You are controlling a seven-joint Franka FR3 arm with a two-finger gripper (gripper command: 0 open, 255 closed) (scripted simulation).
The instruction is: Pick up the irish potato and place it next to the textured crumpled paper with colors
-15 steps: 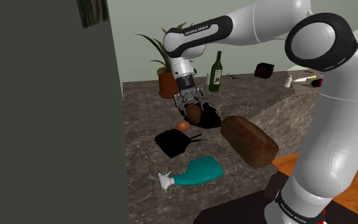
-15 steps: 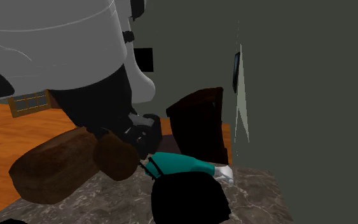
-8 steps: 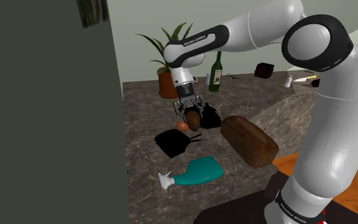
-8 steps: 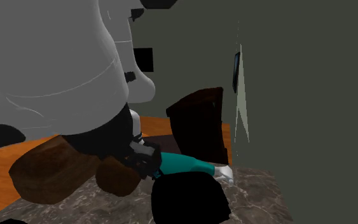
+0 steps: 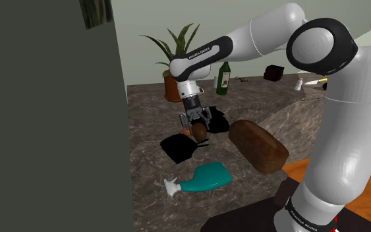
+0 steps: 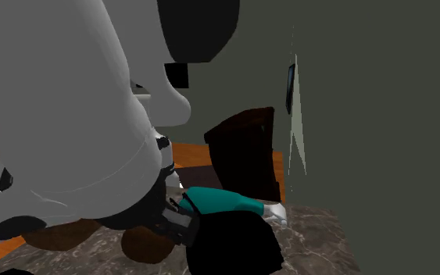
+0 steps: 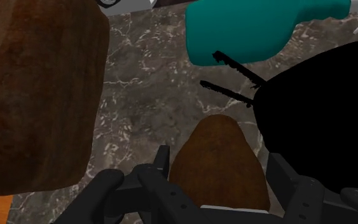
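Observation:
A brown oval potato (image 7: 217, 165) sits clasped between my black fingers (image 7: 161, 167). My gripper (image 5: 198, 126) is shut on the potato (image 5: 199, 132) and hangs low over the dark marbled counter (image 5: 151, 112). Right beside the potato lies a flat black shape with jagged spikes (image 5: 180, 146), drawn without colour. That black shape (image 7: 323, 114) almost touches the potato on one side. In the second exterior view the potato (image 6: 146, 244) hangs just above the counter by the black shape (image 6: 234, 246), under the big white arm (image 6: 54, 117).
A large brown loaf (image 5: 257, 145) lies on the other side of the gripper, near the counter's edge. A teal bottle (image 5: 203, 178) lies closer to the stand. A green bottle (image 5: 223, 74) and a potted plant (image 5: 172, 82) stand behind. A grey wall (image 5: 45, 132) bounds the shoulder view's left.
The gripper has come down with the potato and shifted slightly toward the shoulder view's left, ending low beside the black shape. The small orange thing is now partly hidden behind it.

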